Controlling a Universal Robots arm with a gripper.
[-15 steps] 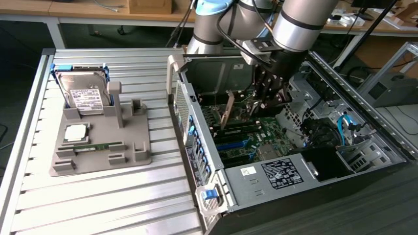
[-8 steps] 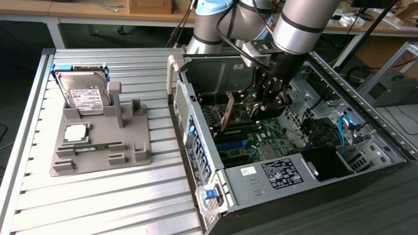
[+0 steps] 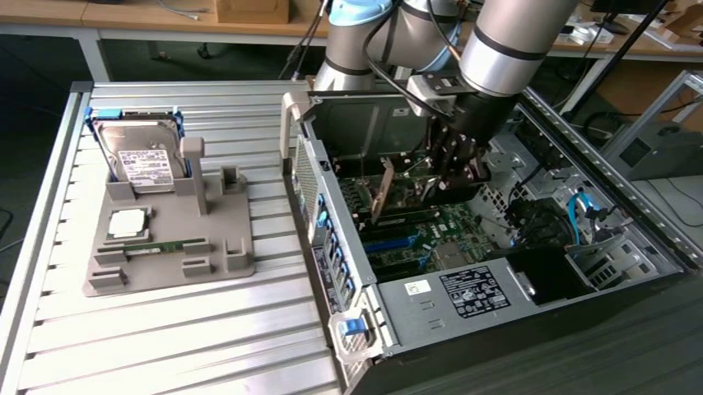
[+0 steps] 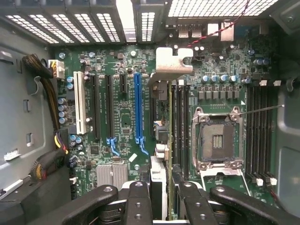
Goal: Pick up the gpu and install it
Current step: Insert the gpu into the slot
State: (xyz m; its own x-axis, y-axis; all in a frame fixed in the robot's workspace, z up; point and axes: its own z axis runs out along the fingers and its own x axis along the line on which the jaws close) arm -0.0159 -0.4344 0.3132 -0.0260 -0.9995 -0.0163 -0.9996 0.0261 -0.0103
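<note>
On the exterior view's left, the grey holder (image 3: pixel 165 247) on the worktop (image 3: pixel 165 346) had the hard drive (image 3: pixel 137 156) and memory stick (image 3: pixel 154 244) in it, gpu slot vacant. To the right, inside the PC case (image 3: pixel 571 280), I had the gripper (image 3: pixel 450 177) clamped on the gpu (image 4: pixel 169 140), edge-on over the motherboard (image 4: pixel 122 117), near the blue slot (image 4: pixel 137 105). Pick done; seating prob. not done yet.

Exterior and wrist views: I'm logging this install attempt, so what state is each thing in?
gpu: held edge-on inside the case, above the motherboard.
gripper: shut on the gpu.
computer case: lying on its side, side panel off.
CPU socket: empty, no chip fitted.
hard drive: standing in the grey holder.
memory stick: lying flat in the holder.
</note>
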